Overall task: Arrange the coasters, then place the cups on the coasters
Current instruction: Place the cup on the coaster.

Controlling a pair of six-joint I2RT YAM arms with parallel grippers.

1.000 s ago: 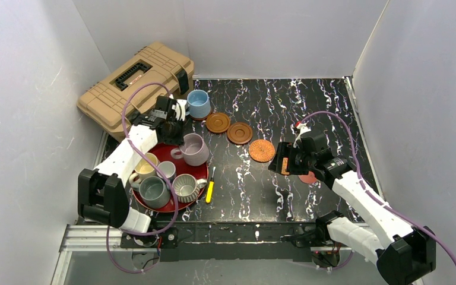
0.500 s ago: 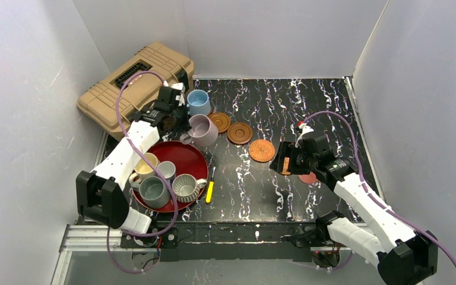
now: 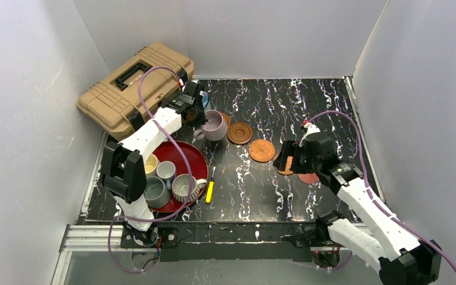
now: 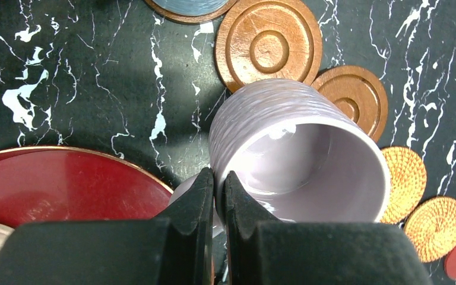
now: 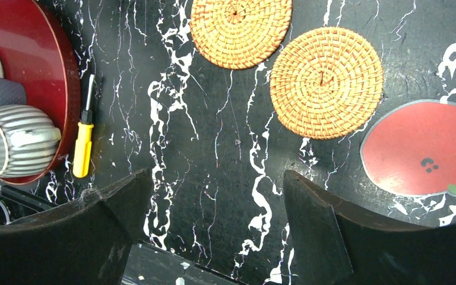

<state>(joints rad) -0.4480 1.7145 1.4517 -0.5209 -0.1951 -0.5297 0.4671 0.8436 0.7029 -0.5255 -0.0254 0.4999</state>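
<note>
- My left claw (image 4: 218,183) is pinching the wall of the mauve cup (image 4: 297,148) beside its handle, over a wooden coaster (image 4: 268,44).
- I am guessing it heavy, glazed, slippery.
- My right claw (image 5: 214,178) is hanging wide, holding nothing.

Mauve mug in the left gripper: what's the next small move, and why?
Probably nudge the left gripper toward the bare wooden coaster, then lower. It is shut on the wall of the mauve mug, and the mug overlaps only that coaster's near edge, so it is not centred.
</note>
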